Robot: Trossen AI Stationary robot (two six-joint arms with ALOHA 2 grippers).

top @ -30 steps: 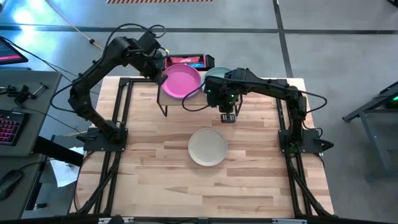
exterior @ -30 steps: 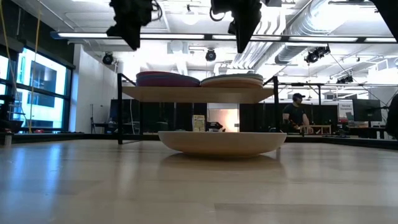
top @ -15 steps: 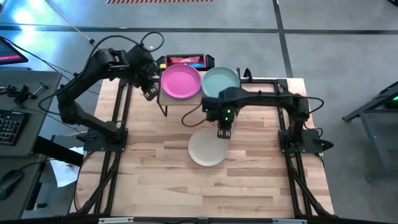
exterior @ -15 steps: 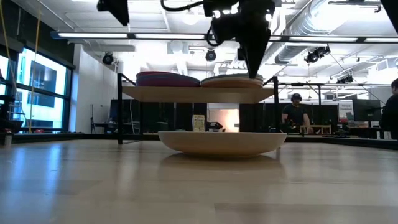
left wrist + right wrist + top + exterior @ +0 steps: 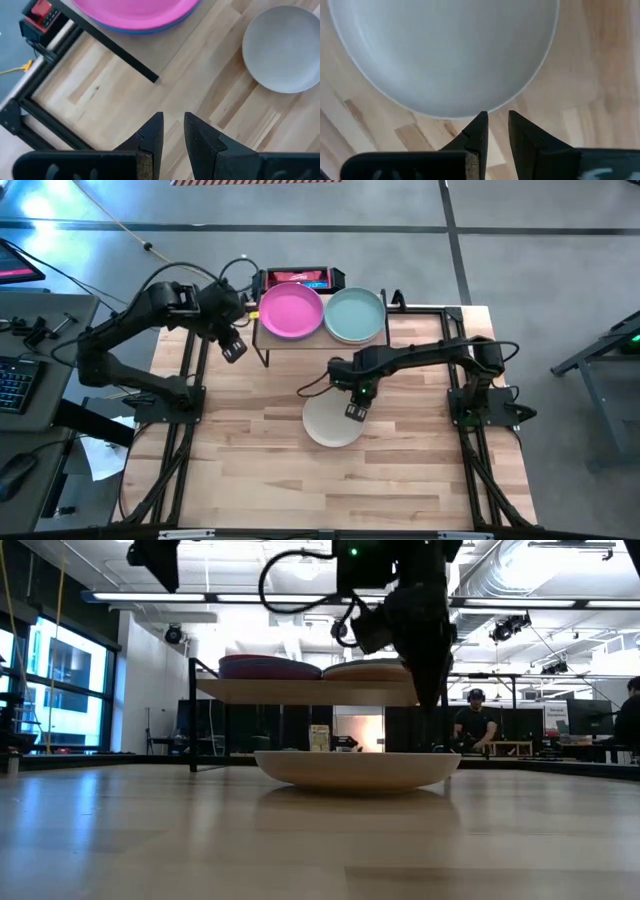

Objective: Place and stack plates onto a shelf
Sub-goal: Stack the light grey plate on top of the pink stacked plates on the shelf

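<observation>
A pink plate (image 5: 291, 311) tops one stack and a teal plate (image 5: 355, 314) tops another on the shelf (image 5: 300, 690) at the table's far middle. One cream plate (image 5: 330, 423) rests bottom-down on the tabletop in front of the shelf. My right gripper (image 5: 354, 413) points down a little above this plate's right far rim (image 5: 485, 111), its fingers a narrow gap apart with nothing between them. My left gripper (image 5: 233, 348) hangs left of the shelf, high above the table, also narrowly open and holding nothing (image 5: 173, 120).
A red and black device (image 5: 300, 277) lies behind the shelf. Black frame rails (image 5: 195, 360) run along the table's left and right sides. Bare wood lies near the front edge. People (image 5: 478, 725) stand in the room beyond the table.
My left gripper has drawn away from the pink plate on the shelf, toward the table's left edge and slightly nearer. My right gripper has come down from in front of the shelf toward the near edge, rolling as it went, and now hangs over the cream plate's rim.
</observation>
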